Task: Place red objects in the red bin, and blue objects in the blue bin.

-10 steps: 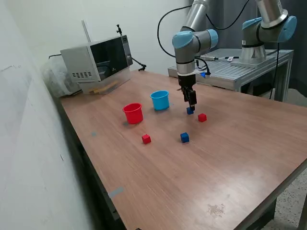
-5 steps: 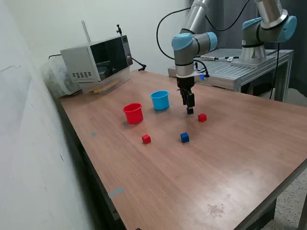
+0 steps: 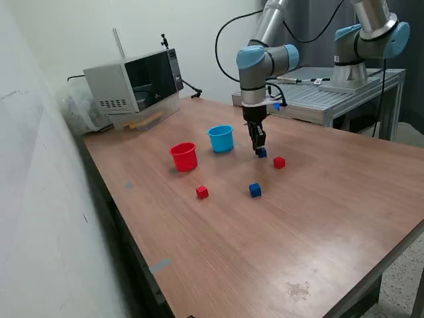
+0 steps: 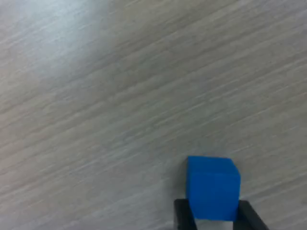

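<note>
The fingers (image 4: 184,218) are pinched narrow against both sides of a dark-blue cube (image 4: 212,189), gripping it as it rests on the wooden counter (image 3: 318,218) beside the blue cup (image 3: 221,138).

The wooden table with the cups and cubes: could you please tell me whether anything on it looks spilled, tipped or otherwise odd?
Nothing stands out. The round red plastic cup and round light-blue plastic cup stand upright on the wooden table. Three small cubes lie loose, and the hand grips a small dark-blue cube. A faint scuff marks the near edge.
</note>
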Robot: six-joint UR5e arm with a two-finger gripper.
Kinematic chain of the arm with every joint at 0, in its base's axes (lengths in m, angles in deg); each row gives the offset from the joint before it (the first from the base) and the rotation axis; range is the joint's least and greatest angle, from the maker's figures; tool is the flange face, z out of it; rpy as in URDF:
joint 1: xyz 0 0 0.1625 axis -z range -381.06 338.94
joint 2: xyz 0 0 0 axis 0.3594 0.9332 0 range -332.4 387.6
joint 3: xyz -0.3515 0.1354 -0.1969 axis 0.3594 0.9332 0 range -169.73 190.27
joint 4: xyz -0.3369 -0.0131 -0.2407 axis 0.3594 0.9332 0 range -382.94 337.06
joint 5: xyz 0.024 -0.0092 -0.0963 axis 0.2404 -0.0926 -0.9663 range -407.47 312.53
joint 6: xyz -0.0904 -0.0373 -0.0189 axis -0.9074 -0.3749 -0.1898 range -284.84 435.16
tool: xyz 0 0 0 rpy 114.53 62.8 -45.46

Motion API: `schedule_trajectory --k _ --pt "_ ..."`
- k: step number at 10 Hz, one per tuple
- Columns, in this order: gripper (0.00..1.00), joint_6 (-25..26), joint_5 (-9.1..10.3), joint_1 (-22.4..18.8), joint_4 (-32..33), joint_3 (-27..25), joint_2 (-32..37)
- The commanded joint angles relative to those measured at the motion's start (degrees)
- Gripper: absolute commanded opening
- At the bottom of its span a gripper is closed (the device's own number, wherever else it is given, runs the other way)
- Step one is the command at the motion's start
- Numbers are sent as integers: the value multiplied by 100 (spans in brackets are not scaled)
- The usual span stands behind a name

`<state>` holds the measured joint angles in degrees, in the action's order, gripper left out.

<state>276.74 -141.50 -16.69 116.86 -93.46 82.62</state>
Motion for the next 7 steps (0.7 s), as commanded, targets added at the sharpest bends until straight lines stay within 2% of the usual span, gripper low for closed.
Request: schedule_trajectory --k 1,4,5,7 --pt "0 -180 -2 12 -5 -16 95" --pt "0 -418 -2 12 -355 19 823" --pt "0 -636 -28 12 -435 36 1026" --pt "0 -997 -46 151 -576 246 1133"
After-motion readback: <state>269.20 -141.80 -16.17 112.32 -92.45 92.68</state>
